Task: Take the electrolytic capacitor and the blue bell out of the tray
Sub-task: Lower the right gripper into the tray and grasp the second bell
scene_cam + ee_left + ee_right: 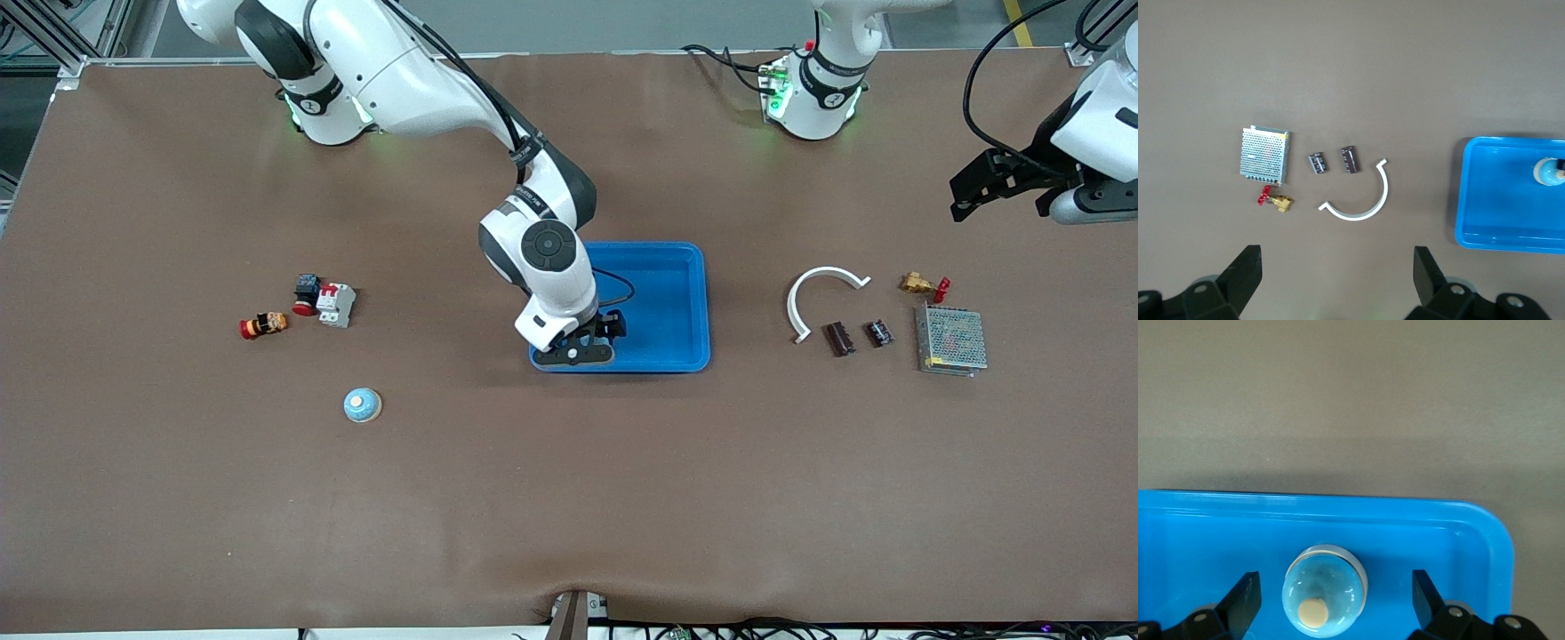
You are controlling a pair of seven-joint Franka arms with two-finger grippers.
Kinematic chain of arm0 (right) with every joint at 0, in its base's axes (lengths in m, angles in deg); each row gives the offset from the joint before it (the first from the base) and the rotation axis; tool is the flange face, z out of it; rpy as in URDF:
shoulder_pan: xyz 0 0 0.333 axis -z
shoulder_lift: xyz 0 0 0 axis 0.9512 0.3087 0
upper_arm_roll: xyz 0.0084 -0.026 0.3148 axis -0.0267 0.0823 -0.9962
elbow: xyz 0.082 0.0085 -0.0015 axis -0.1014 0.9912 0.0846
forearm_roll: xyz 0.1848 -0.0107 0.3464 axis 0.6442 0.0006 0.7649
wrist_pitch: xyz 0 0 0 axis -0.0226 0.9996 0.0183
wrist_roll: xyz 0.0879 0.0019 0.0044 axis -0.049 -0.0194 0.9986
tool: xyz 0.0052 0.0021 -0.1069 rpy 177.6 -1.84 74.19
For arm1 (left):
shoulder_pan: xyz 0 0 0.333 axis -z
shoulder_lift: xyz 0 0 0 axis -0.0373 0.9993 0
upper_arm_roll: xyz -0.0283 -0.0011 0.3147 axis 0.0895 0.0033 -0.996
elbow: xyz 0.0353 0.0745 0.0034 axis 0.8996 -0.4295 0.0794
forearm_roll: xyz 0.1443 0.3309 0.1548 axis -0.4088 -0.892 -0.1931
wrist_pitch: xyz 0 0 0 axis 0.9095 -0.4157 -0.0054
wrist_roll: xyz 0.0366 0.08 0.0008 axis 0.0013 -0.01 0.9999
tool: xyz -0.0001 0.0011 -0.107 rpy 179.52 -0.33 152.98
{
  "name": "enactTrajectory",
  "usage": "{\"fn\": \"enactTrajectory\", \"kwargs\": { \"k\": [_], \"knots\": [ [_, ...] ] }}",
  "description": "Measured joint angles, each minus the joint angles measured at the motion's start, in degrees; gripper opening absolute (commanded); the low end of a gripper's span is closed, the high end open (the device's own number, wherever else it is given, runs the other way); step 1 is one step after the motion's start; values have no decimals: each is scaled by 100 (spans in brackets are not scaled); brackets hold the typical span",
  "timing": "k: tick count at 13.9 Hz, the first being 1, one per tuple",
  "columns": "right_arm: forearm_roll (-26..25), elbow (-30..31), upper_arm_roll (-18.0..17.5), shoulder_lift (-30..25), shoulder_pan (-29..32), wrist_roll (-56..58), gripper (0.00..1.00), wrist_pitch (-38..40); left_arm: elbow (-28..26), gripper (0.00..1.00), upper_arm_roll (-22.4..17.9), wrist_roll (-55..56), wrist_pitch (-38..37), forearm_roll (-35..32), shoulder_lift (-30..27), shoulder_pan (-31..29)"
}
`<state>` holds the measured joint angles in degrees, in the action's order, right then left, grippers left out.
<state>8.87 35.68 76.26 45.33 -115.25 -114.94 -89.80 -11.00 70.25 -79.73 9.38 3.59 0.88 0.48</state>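
Blue tray: rim and one rounded corner visible, resting on brown table. Bell: pale blue dome, cream button on top, sitting on the tray floor. Right gripper: two black fingers spread wide, flanking the bell without touching it.

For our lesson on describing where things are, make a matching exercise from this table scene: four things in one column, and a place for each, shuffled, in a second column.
Things:
1. blue bell
2. second bell
3. white curved piece
4. metal mesh box

Places:
A. beside the two dark capacitors
B. in the blue tray, between the right pincer's open fingers
C. beside the brass valve
D. alone on the table, toward the right arm's end

Pairs: 1-B, 2-D, 3-A, 4-C
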Motion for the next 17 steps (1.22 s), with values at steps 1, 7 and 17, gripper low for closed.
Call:
{"fn": "enactTrajectory", "kwargs": {
  "k": [1,7,17],
  "knots": [
    [0,-74,0,80,-45,-41,100,-36,0,100,-14,0,0,48,0,-28],
    [-296,-235,41,256,-120,-90,100,-46,-31,100,-34,0,1,85,0,-109],
    [-449,-235,41,365,-328,-90,100,-36,-63,100,-34,-1,13,86,1,-111]
  ]
}}
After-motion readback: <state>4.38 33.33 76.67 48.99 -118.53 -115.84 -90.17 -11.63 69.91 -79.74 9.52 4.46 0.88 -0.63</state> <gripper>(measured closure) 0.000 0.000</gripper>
